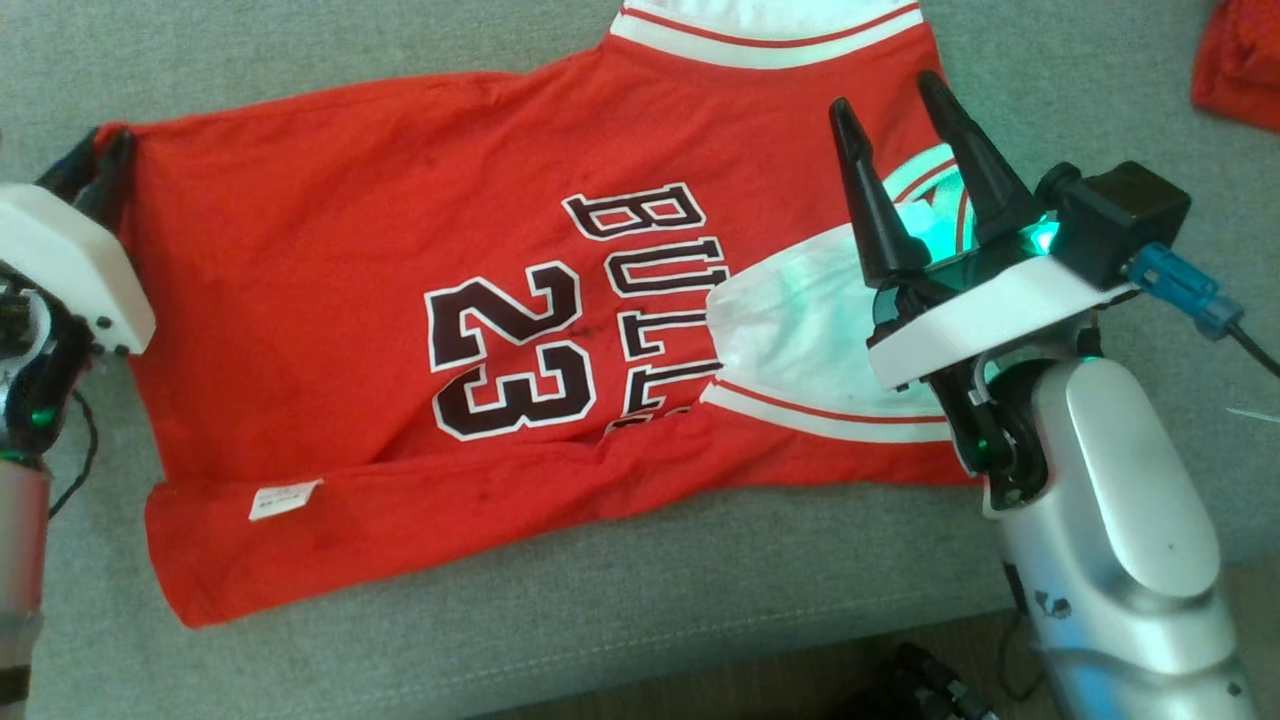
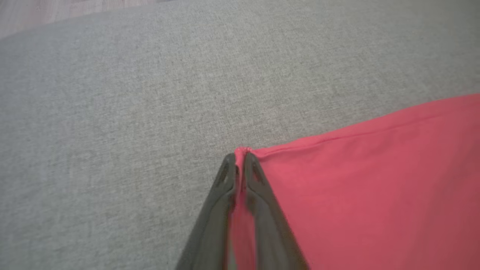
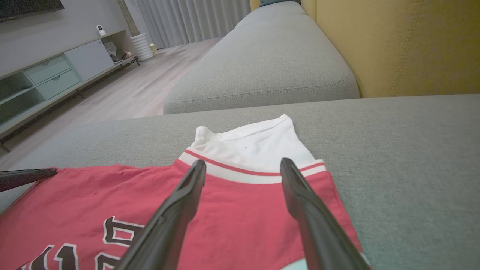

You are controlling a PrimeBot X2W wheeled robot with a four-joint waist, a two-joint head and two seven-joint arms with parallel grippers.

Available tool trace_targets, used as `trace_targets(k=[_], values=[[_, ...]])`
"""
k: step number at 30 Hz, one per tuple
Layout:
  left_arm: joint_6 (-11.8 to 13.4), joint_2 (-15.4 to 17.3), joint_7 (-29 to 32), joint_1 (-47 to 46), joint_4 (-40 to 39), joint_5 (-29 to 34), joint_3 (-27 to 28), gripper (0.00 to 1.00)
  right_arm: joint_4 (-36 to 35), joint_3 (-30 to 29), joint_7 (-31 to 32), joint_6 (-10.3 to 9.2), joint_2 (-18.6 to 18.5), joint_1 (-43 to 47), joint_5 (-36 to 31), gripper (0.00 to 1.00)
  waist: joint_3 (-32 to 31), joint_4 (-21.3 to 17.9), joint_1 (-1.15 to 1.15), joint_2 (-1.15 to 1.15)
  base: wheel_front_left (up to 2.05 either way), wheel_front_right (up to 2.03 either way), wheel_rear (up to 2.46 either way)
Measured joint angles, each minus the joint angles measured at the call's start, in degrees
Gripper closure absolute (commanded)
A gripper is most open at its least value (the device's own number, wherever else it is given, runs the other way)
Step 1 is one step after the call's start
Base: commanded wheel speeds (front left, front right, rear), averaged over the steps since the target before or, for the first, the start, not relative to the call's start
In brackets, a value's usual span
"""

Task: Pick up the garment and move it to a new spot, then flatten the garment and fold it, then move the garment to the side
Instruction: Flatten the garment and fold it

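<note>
My left gripper [image 2: 240,157] pinches shut on a hem corner of the Bulls jersey [image 1: 350,280] spread across the grey sofa seat [image 1: 700,590], while my right gripper [image 1: 885,92] hangs wide open and empty above its shoulder end; pulling one-handed, I reckon, could slip that thin pinch or bunch the cloth.

Red "BULLS 23" jersey [image 1: 330,290] spread on grey sofa [image 1: 700,590], lettering up, w/ near edge folded over.

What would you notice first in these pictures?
A big red jersey with BULLS 23 on it lies spread across the grey sofa. The left gripper pinches its corner, and the right gripper hangs open over the white-trimmed end.
</note>
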Motion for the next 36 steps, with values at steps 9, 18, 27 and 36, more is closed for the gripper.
trace_targets(k=[9,18,27,36], values=[[0.07,-0.16,-1.40,0.10,-1.10,-0.51,-0.76,1.00,0.67,-0.33,0.40,0.00,-0.02,-1.12,-0.22,0.00,-0.28,0.55,0.00,0.00,0.00,0.00,0.00],[0.62,-3.03,-7.57,2.74,-5.89,-1.58,-0.58,1.00,11.35,-5.06,6.09,0.00,-0.62,-15.27,-6.66,0.00,-1.11,3.71,0.00,0.00,0.00,0.00,0.00],[0.57,-8.06,-11.85,2.79,-4.91,-1.55,-4.91,1.00,33.33,-12.24,13.67,0.00,-3.72,-29.86,-14.04,0.00,-1.13,10.15,0.00,0.00,0.00,0.00,0.00],[-0.01,-11.73,-14.85,-1.42,0.42,-1.55,-8.24,1.00,47.36,-17.46,14.91,0.00,-5.64,-35.65,-20.48,0.00,-0.86,15.40,0.00,0.00,0.00,0.00,0.00]])
